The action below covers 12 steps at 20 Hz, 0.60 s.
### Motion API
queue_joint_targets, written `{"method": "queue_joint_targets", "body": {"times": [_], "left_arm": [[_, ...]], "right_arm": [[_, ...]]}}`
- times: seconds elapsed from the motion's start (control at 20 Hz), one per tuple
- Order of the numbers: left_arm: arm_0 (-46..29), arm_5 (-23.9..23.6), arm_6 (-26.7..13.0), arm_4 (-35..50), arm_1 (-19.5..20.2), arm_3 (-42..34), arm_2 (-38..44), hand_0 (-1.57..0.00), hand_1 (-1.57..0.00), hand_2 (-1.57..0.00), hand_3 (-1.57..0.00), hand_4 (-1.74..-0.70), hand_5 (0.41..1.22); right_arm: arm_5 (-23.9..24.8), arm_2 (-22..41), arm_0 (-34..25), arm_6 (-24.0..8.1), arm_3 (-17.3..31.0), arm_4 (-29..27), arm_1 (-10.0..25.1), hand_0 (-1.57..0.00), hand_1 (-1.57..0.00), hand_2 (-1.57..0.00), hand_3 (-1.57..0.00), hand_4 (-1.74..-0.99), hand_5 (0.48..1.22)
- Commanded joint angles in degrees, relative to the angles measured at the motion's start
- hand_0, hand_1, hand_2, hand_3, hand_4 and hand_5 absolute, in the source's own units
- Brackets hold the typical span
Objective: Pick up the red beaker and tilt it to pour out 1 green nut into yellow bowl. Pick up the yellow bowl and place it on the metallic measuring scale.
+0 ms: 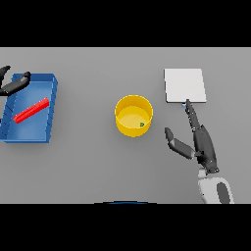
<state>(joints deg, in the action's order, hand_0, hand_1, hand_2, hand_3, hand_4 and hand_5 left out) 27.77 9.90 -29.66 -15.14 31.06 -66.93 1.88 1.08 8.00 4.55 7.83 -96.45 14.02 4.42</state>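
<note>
The yellow bowl (133, 115) stands at the table's middle with one small green nut (142, 124) inside it near its right wall. The red beaker (31, 111) lies on its side in the blue tray (51, 115) at the left. The metallic measuring scale (185, 85) is a pale square plate at the right rear. My right hand (202, 142) is to the right of the bowl, open, thumb spread toward the bowl and straight fingers reaching to the scale's front edge. My left hand (13, 85) hovers over the tray's far left corner, fingers extended, holding nothing.
The blue tray has raised walls and takes up the left side of the table. A gap of grey table separates the bowl from the scale and from my right hand.
</note>
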Motion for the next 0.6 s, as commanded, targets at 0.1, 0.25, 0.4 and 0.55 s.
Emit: {"method": "queue_joint_targets", "body": {"times": [0.1,0.25,0.4,0.55], "left_arm": [[-0.2,-1.6,2.5,0.7,-1.1,-0.7,0.6,-0.05,-0.05,-0.04,-0.05,-0.78,0.635],[-1.2,-2.5,4.0,2.2,-2.7,-2.5,1.1,-0.03,-0.02,-0.02,-0.02,-0.79,0.657],[-1.4,-2.5,3.3,2.6,-2.9,-3.3,1.2,-0.01,-0.01,-0.01,-0.01,-0.8,0.673],[-1.5,-2.7,2.7,2.9,-4.0,-3.6,1.0,-0.01,-0.01,-0.01,-0.01,-0.81,0.687]], "right_arm": [[0.5,1.3,-1.1,-3.6,-1.1,3.7,1.4,0.0,0.0,0.0,0.0,-1.115,0.638],[-4.6,3.2,-5.0,-1.8,1.0,5.8,6.1,0.0,0.0,0.0,0.0,-1.088,0.665],[-6.7,7.2,-11.0,-5.5,3.1,14.4,10.8,0.0,0.0,0.0,0.0,-1.128,0.637],[-9.7,11.8,-17.2,-4.3,5.3,21.5,14.9,0.0,0.0,0.0,0.0,-1.142,0.627]]}}
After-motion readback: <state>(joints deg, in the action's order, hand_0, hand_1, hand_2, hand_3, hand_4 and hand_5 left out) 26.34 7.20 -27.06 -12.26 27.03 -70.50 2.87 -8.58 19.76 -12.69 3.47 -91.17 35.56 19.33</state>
